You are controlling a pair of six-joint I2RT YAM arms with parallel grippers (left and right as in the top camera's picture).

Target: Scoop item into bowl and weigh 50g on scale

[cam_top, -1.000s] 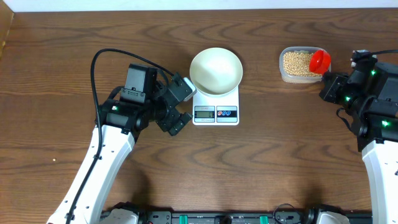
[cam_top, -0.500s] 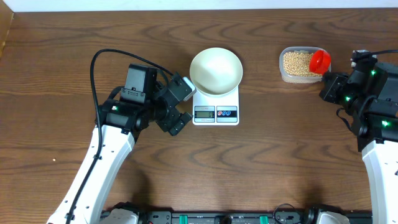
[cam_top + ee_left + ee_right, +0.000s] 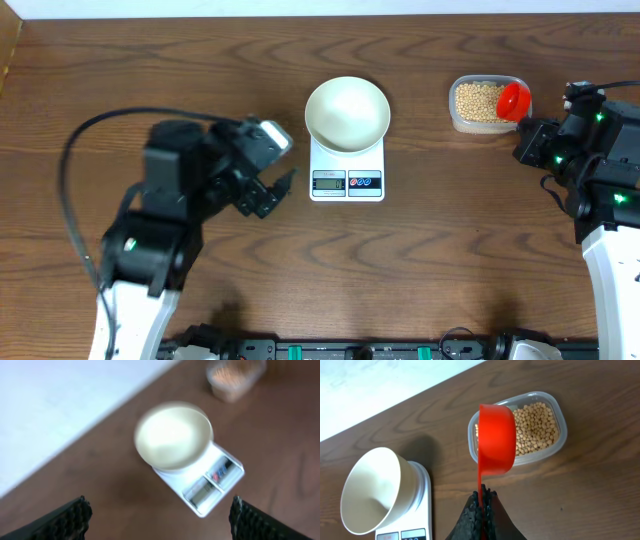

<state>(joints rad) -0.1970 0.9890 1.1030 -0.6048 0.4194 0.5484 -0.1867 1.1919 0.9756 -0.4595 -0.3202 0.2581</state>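
The white bowl [image 3: 347,114] stands empty on the white scale [image 3: 347,181]; both also show in the left wrist view, bowl [image 3: 173,435] and scale [image 3: 212,485], and in the right wrist view, bowl [image 3: 372,491] and scale [image 3: 415,510]. The beans [image 3: 477,100] fill a clear tub [image 3: 459,122] at the back right, also in the right wrist view [image 3: 537,427]. My right gripper [image 3: 483,502] is shut on the handle of a red scoop [image 3: 496,440], held over the tub's right side. My left gripper [image 3: 272,170] is open and empty, left of the scale.
The table's far edge meets a white surface [image 3: 60,415] behind the bowl. A black cable [image 3: 100,125] loops from the left arm. Bare wood lies in front of the scale.
The left arm has drawn back to the left and lifted, away from the scale and bowl. The right arm and scoop have not moved.
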